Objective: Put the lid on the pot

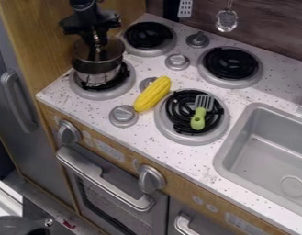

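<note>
At the upper left, my gripper (95, 38) hangs over the left front burner, shut on the knob of the dark see-through lid (108, 54). The lid is over the top of the small silver pot (97, 79), covering its opening from this angle. Whether the lid's edge touches the pot's rim all the way around, I cannot tell. The pot stands upright on the burner, close to the wooden side wall.
A yellow corn cob (153, 94) lies between the front burners. On the right front burner (162, 126) rests a green-handled spatula (199, 118). Grey knobs stand between burners, and the grey sink (263, 142) is at right. The wooden wall (39, 46) borders the left side.
</note>
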### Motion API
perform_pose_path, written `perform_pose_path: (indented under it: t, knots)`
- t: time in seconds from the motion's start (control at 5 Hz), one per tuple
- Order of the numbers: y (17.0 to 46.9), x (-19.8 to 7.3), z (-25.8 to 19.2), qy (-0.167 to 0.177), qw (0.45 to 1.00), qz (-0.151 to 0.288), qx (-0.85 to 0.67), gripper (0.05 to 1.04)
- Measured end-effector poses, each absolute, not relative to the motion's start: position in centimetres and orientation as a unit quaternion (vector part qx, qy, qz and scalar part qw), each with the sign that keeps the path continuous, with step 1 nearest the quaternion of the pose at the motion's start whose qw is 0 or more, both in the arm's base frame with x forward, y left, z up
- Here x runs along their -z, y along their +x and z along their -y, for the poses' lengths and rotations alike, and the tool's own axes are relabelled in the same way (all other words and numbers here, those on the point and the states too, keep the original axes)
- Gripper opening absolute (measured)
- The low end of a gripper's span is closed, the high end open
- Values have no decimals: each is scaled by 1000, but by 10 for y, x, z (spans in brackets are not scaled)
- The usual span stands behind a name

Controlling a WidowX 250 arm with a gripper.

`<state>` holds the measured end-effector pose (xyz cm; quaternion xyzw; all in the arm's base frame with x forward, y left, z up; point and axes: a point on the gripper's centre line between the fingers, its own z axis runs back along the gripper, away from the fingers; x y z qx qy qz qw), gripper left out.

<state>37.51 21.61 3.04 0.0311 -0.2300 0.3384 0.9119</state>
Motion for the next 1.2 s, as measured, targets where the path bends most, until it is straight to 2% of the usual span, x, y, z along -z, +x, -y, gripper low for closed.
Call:
perform_pose_path:
  t: [0.2, 0.6, 1.0, 1.2]
  knots:
    - [371, -28, -221, 32, 907, 227, -352, 258]
    - [367, -6, -215, 20, 908, 208, -362, 258]
    - [376, -5, -211, 4, 906, 210, -367, 295]
    - [375, -5, -209, 5, 911, 201, -361, 584]
